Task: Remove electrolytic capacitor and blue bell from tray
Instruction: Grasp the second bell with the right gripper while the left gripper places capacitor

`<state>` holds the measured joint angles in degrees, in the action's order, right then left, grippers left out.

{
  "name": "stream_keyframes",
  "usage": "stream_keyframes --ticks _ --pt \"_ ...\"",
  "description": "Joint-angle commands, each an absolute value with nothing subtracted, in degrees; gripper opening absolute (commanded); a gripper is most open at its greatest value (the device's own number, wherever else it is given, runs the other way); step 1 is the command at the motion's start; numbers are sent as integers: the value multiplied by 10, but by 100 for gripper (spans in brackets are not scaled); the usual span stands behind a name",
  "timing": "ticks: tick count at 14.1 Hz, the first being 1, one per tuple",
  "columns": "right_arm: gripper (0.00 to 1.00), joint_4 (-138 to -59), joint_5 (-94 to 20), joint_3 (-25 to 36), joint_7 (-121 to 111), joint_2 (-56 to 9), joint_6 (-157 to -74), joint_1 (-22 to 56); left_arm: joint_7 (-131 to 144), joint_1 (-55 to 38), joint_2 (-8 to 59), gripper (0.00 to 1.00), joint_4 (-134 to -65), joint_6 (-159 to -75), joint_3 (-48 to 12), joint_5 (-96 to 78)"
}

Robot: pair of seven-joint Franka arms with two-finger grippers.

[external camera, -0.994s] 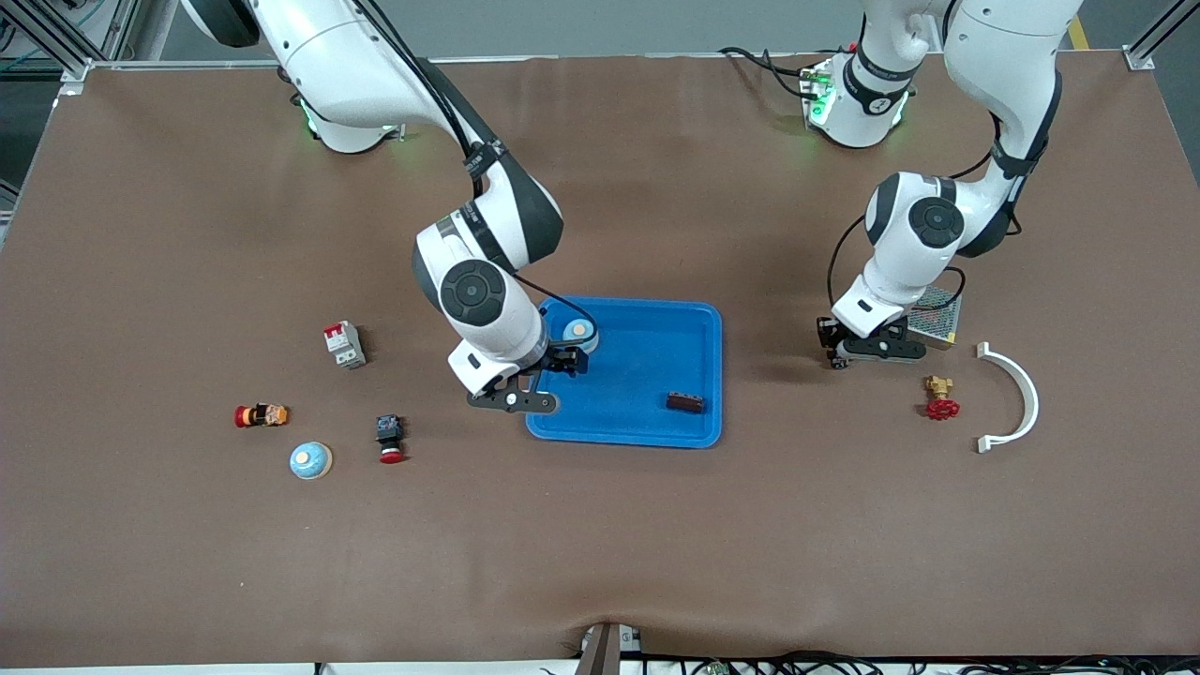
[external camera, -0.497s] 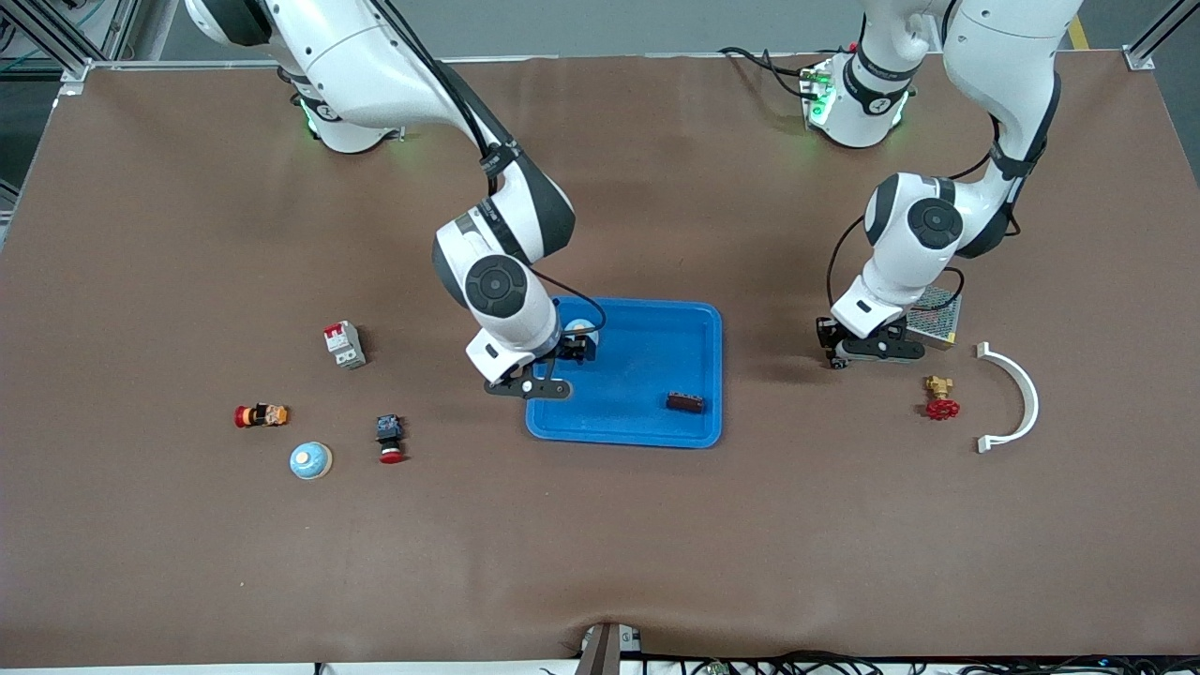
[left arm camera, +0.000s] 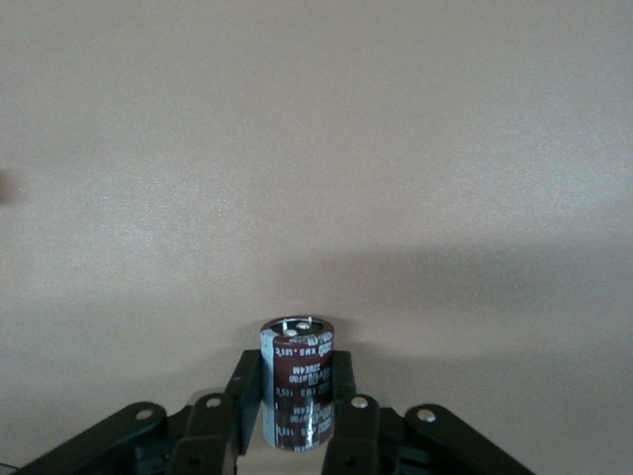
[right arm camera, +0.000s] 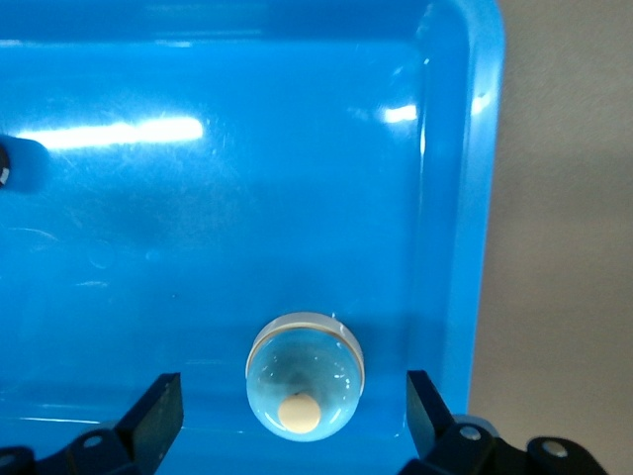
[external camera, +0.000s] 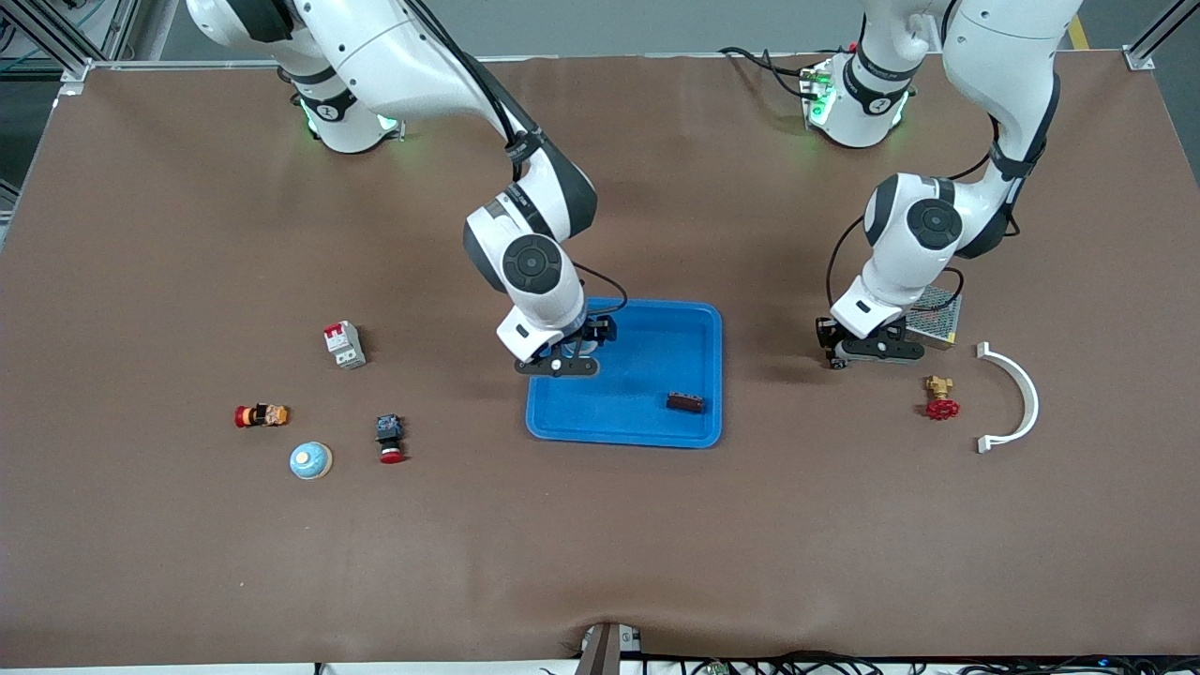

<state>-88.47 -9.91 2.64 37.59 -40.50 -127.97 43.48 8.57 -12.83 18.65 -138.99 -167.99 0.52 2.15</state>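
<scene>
The right gripper (right arm camera: 292, 406) hangs low over the tray (external camera: 656, 427), its fingers spread wide on either side of the blue bell (right arm camera: 305, 376), which sits in the tray's corner nearest the right arm's base. The step in hand looks like taking the bell: next, descend a little, close squarely on the dome, then lift it clear of the rim. The left gripper (left arm camera: 295, 421) pinches the capacitor (left arm camera: 297, 361) on its side, off the tray, low over the bench toward the left arm's end. The wrist views show bell and capacitor close up; the front view alone shows their placing.
</scene>
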Motion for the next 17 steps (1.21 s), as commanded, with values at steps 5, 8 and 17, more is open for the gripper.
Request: stream_keyframes --ticks 5,8,17 --pt "100 -912 -98 33 384 -421 -1339 449 92 -130 202 76 -1376 -1689 6 34" --pt "100 -912 -97 33 384 -429 -1344 455 96 -130 207 76 -1373 -1693 6 34" --pt "100 -925 -97 33 384 -433 -1365 462 282 -187 234 77 -1097 -1323 5 34"
